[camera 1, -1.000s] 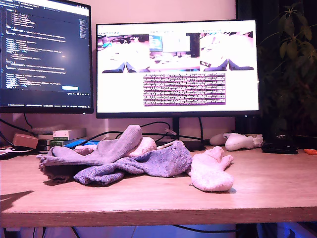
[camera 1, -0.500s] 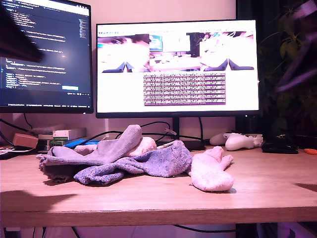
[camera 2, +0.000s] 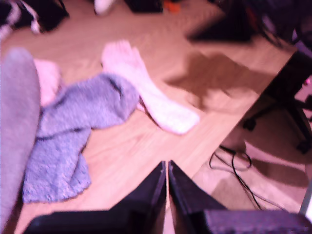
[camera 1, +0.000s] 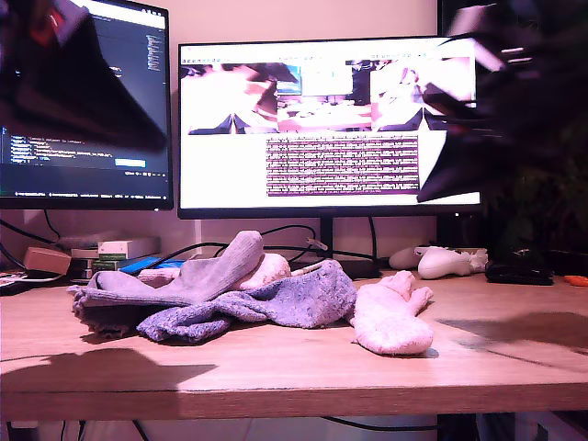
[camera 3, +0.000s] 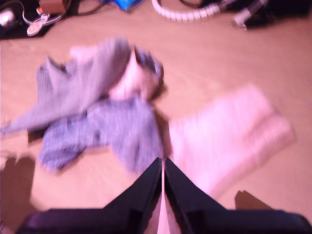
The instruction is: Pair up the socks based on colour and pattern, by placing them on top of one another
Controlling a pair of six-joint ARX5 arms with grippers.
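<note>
The socks lie heaped on the wooden table (camera 1: 294,377). A grey sock (camera 1: 207,271) (camera 2: 17,122) (camera 3: 83,83) drapes over a pale pink sock (camera 1: 271,268) (camera 2: 46,78) (camera 3: 131,80). A speckled blue-purple sock (camera 1: 276,303) (camera 2: 73,126) (camera 3: 117,126) lies in front of them. Another pink sock (camera 1: 390,317) (camera 2: 146,92) (camera 3: 229,131) lies apart, toward the exterior view's right. My first gripper (camera 2: 165,165) and my second gripper (camera 3: 162,161) hover above the table, both shut and holding nothing. Blurred dark arms show in the exterior view's upper corners.
Two monitors (camera 1: 326,129) stand behind the socks. A white game controller (camera 1: 446,262) and a black object (camera 1: 519,271) lie at the exterior view's back right. Small boxes (camera 1: 124,250) sit at the back left. Cables hang below the table edge (camera 2: 234,161).
Two blurred arms have swung into the exterior view from the upper corners, and their shadows have grown on the table. The socks have not moved.
</note>
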